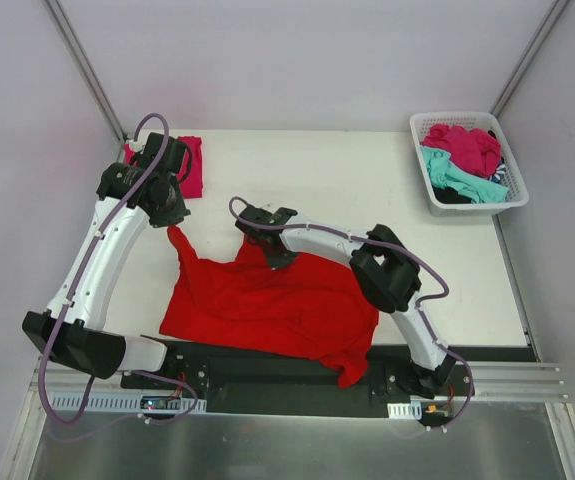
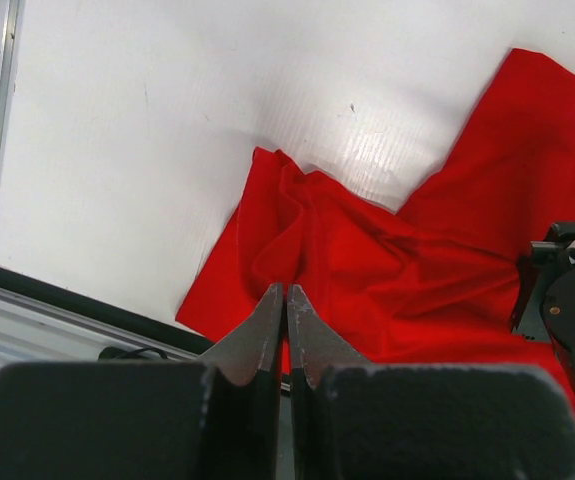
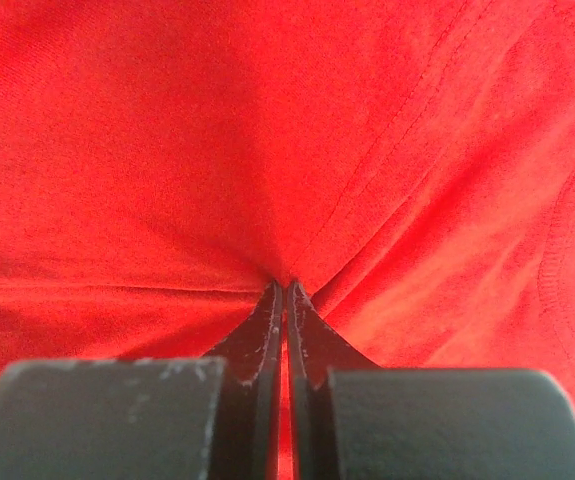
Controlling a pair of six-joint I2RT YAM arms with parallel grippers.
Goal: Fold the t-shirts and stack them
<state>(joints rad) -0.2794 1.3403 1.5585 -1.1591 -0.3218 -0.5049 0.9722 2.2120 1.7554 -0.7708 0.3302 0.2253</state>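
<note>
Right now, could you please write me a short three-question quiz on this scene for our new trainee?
1. True or false: the white basket holds nothing.
2. Which garment are the left gripper and the right gripper both shut on? A) a teal one B) the red t-shirt C) a dark one
3. Where does the magenta-pink t-shirt outside the basket lie?

Key:
1. False: it holds a heap of clothes.
2. B.
3. At the far left corner of the table, partly under the left arm.
</note>
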